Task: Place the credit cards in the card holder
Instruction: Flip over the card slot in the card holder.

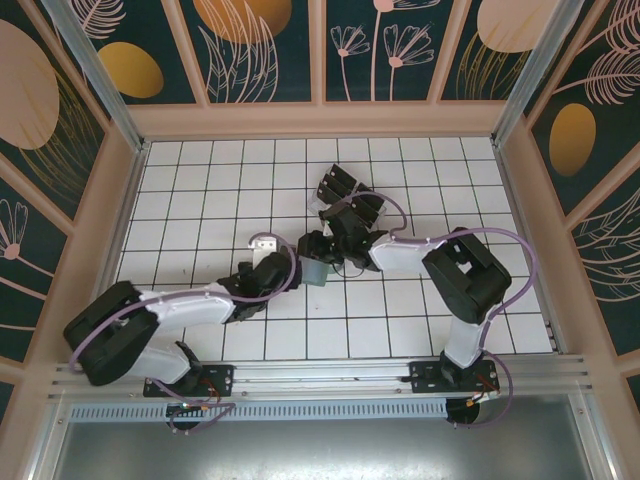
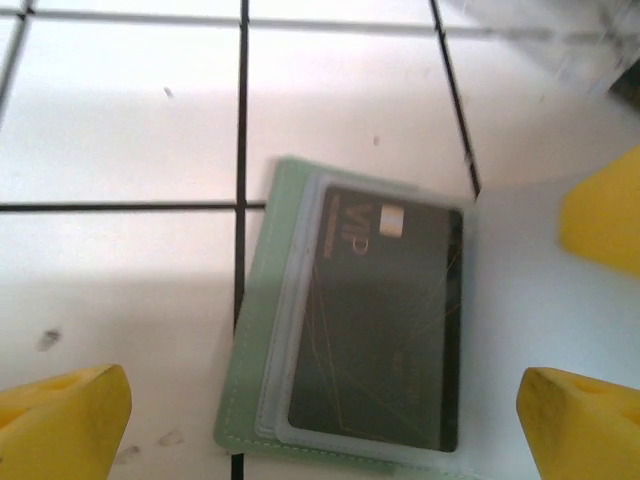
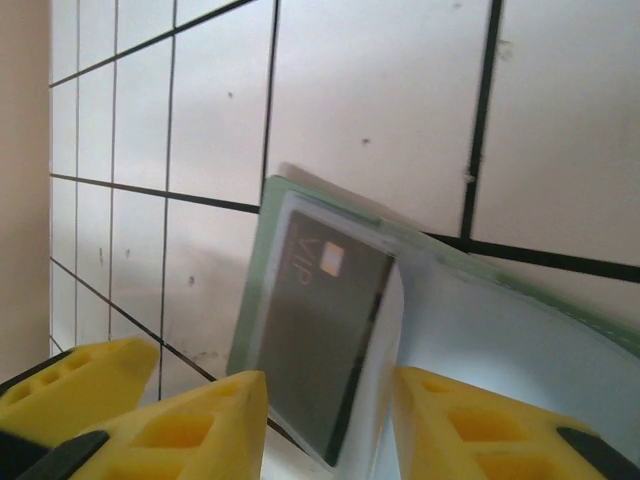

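Left wrist view: sage-green card holder (image 2: 250, 400) lying on white tiled table (image 2: 120, 110), black VIP credit card (image 2: 385, 320) tucked under its clear pocket; left gripper (image 2: 320, 400) spread wide over it, grasping nothing. Right wrist view: right gripper (image 3: 330, 415) part open at card holder's near edge, pale flap lifted beside the card.

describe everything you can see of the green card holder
The card holder is a flat sage-green wallet with stitched edges and a clear pocket, lying slightly skewed on the white tiled table. One black card marked VIP sits in the pocket. The right end effector straddles its near edge; grip unclear.
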